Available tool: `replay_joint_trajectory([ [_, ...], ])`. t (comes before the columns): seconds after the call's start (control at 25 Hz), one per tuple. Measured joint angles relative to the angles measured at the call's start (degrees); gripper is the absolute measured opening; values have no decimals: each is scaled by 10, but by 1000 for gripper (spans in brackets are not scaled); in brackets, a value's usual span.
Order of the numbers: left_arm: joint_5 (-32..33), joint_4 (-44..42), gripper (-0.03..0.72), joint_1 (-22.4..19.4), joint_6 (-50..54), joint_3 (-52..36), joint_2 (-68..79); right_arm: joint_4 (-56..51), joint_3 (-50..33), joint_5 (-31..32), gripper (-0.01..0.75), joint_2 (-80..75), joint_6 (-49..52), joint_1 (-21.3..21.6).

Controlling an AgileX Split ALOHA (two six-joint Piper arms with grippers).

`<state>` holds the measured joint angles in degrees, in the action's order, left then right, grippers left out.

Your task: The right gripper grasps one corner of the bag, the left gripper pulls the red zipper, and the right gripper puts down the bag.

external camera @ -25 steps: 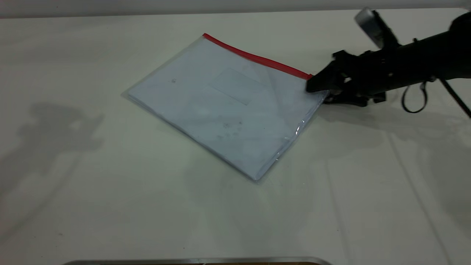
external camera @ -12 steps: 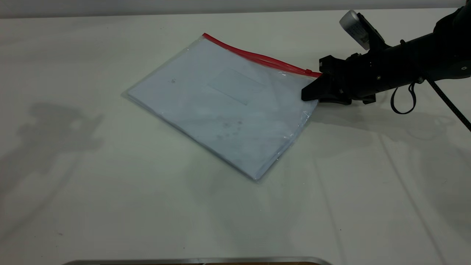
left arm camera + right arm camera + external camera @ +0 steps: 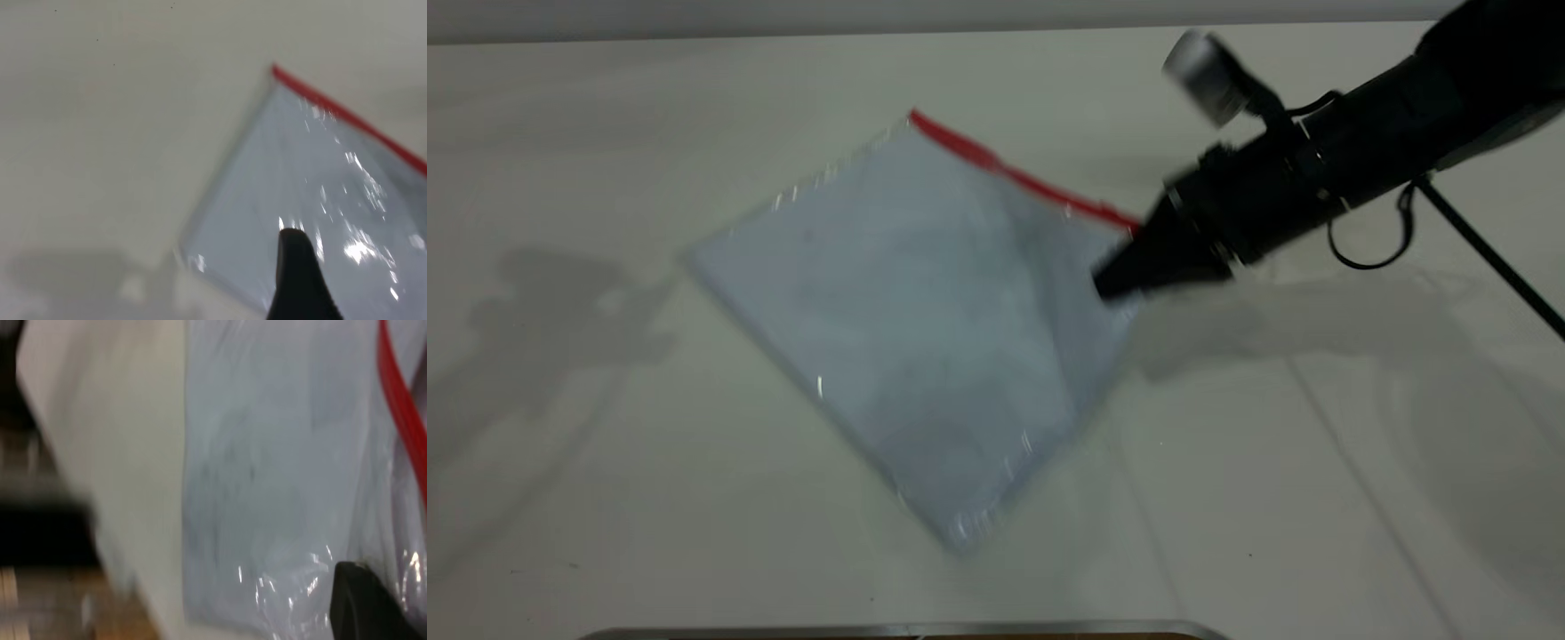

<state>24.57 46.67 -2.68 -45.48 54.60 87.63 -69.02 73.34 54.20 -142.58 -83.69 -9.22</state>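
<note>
Here, one bag [image 3: 889,302], one red zipper [image 3: 1014,173], right hand [image 3: 1107,283] clenching its corner, left hand [image 3: 297,280] unclear.

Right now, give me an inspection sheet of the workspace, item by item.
Surface: white table, shadows across it.
Job's things: the bag, one corner raised, far end on the table; the red zipper along its far edge.
Clutter: nothing seen.
Grippers: the right gripper clamps the bag's corner by the zipper end; the left gripper hangs above the bag's opposite end.
Cables: thin black loop under the right arm.
Surroundings: metal edge at the near side.
</note>
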Motion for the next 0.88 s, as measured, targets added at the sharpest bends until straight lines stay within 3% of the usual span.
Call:
replay_joint_trajectory([
  [0.16,-2,7,521,3,0,1,27,162,17,-16,34,33,83,32],
  [0.32,-7,37,521,40,-37,31,92,136,75,-37,34,59,99,49],
  [0.52,-1,123,521,106,-151,140,212,64,113,-26,34,67,81,-3],
  [0.68,60,198,521,141,-248,247,330,57,115,-25,34,67,70,-38],
  [0.88,187,214,517,167,-306,392,462,55,115,-25,34,67,69,-41],
])
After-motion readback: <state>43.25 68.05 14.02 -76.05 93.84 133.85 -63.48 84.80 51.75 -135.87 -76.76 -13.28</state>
